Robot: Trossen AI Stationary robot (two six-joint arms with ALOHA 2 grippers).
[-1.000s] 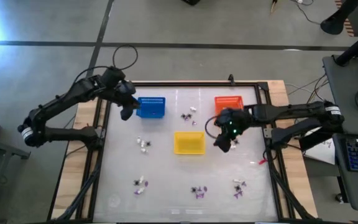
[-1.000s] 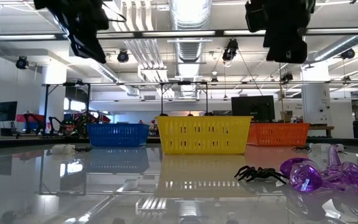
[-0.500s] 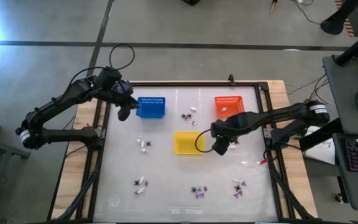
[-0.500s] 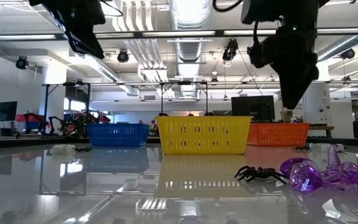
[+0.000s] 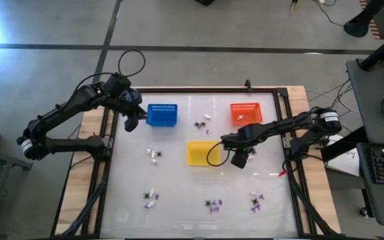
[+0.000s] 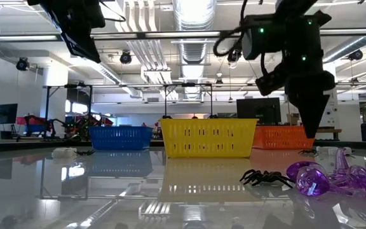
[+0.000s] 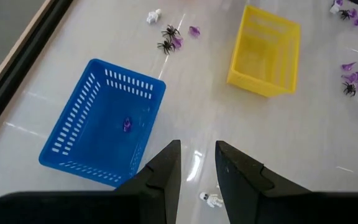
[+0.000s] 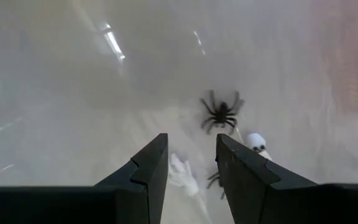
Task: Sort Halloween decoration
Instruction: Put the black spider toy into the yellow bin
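Left gripper [image 5: 133, 121]: raised off the table at the far left, just left of the blue basket [image 5: 162, 115]; fingers [image 7: 166, 171] stand a narrow gap apart; nothing between them

Blue basket: far left on the table [image 5: 179, 193]; one purple trinket [image 7: 127, 125] lies inside

Far cluster [image 5: 202, 124]: black spiders with a white and a purple piece, between the blue and orange baskets

White pieces [image 5: 155, 155]: on the table left of the yellow basket

Yellow basket [image 5: 203, 153]: mid-table; empty

Near trinkets: purple-and-white bits at near left [image 5: 151, 197]; spider and purple pieces at near middle [image 5: 213, 205]; more at near right [image 5: 256, 200]

Right gripper [image 5: 239, 159]: just right of the yellow basket, pointing down over a spider [image 8: 221, 112] and white pieces [image 8: 254, 142]; fingers [image 8: 244, 177] slightly parted; holding nothing

Orange basket [image 5: 245, 113]: far right; a white piece [image 5: 241, 117] inside
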